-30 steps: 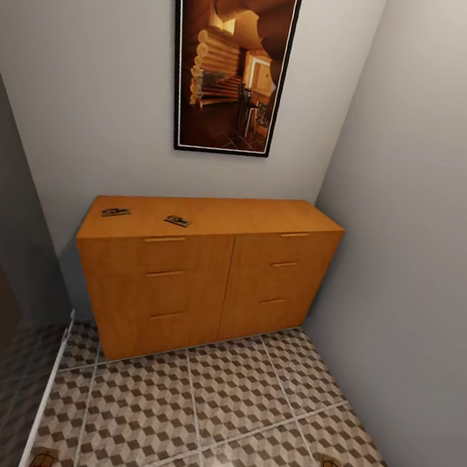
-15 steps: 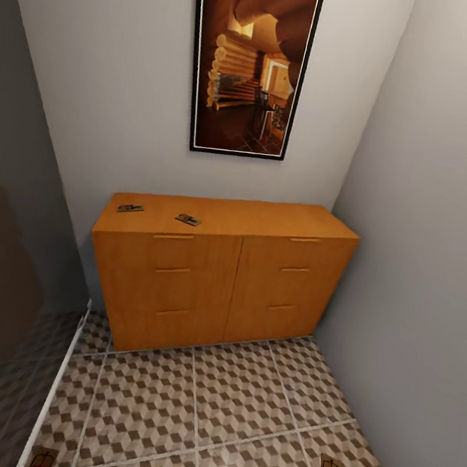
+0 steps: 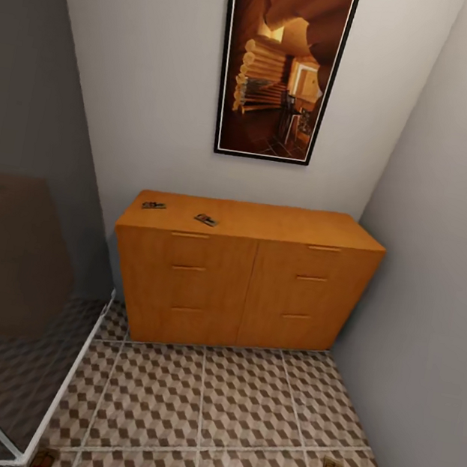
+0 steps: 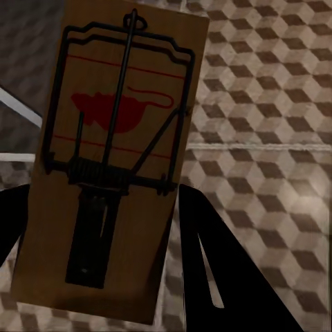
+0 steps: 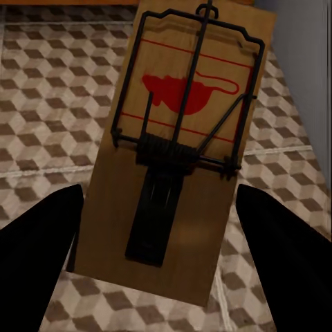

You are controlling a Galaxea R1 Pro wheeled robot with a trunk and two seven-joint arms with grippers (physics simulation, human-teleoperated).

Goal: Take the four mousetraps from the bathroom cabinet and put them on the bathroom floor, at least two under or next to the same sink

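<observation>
In my left wrist view the left gripper (image 4: pixel 104 228) pinches a mousetrap (image 4: pixel 114 159): the wooden slab stands between the two dark fingers (image 4: pixel 221 277) and reaches well past their tips, with its wire bar and red mouse print facing the camera. Below it lies the bathroom floor (image 4: pixel 277 138) with the cube pattern.

The right gripper (image 5: pixel 162 228) is clamped on a second mousetrap (image 5: pixel 183 145) in the same way, the slab gripped between its fingers (image 5: pixel 34 256), above the tiles and near the grey wall (image 5: pixel 304 69).

From the head camera, the cabinet (image 3: pixel 248 282) stands ahead of both grippers against the back wall, under a framed picture (image 3: pixel 281 63). Two more mousetraps lie on its top, toward my left: one near the left corner (image 3: pixel 154 206), the other (image 3: pixel 206 220) just beside it, apart. A dark glass panel (image 3: pixel 8 264) stands on my left side.
</observation>
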